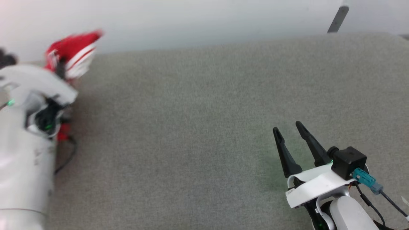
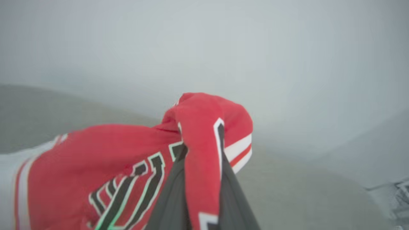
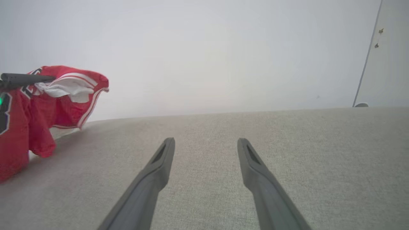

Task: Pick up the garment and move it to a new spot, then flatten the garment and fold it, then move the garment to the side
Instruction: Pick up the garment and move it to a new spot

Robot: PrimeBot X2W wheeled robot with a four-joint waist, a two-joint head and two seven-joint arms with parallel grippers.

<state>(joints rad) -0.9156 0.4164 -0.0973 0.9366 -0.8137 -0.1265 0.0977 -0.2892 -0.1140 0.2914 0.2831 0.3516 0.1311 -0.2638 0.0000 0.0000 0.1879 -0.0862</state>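
Observation:
The garment is a bunched red jersey with black, white-outlined lettering and red-and-white striped trim. It hangs lifted over the far left of the grey table. My left gripper is shut on a fold of the garment, red cloth pinched between its dark fingers. From the right wrist view the garment droops from a left finger, its lower part touching the table. My right gripper stands open at the lower right, far from the jersey, nothing between its fingers.
A pale wall runs behind the table's far edge. A dark slanted bar rises at the back right. My left forearm covers the table's left edge, with a black cable beside it.

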